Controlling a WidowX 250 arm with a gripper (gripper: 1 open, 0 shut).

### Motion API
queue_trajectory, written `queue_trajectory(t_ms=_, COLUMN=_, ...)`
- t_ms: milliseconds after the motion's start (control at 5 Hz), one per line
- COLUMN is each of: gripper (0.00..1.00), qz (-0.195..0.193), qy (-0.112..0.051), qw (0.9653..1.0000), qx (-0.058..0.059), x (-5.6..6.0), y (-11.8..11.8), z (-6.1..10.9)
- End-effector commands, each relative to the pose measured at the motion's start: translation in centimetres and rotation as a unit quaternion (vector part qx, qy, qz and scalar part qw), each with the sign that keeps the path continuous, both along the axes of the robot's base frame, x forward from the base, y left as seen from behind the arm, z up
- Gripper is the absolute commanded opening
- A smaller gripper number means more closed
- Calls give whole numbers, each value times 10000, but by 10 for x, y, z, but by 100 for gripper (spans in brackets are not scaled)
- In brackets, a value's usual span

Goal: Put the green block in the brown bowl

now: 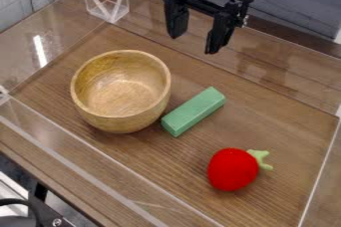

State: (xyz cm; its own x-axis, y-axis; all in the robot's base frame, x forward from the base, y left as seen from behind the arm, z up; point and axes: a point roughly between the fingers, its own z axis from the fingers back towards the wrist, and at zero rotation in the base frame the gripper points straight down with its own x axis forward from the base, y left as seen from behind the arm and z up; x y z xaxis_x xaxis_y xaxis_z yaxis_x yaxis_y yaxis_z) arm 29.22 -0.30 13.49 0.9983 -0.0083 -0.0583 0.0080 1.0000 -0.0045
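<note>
The green block (pixel 194 111), a light-green bar, lies flat on the wooden table just right of the brown bowl (pixel 122 91), one end close to the bowl's rim. The bowl is round, light wood, and nothing is inside it. My gripper (pixel 197 30) hangs above and behind the block, pointing down, its two dark fingers spread open with nothing between them. It touches neither the block nor the bowl.
A red strawberry-like toy (pixel 234 168) sits at the front right. Clear plastic walls (pixel 40 131) fence the table on the sides, and a clear folded stand (pixel 106 5) is at the back left.
</note>
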Motion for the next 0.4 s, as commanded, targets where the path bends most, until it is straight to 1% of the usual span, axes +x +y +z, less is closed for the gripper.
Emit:
queue_trajectory(t_ms=0, gripper=100, qz=-82, qy=60, qw=9999, qx=-27, x=-7, y=1, z=-8)
queue_trajectory(t_ms=200, gripper=100, qz=-279, qy=78, qw=9996, qx=-42, x=-18, y=0, z=-22)
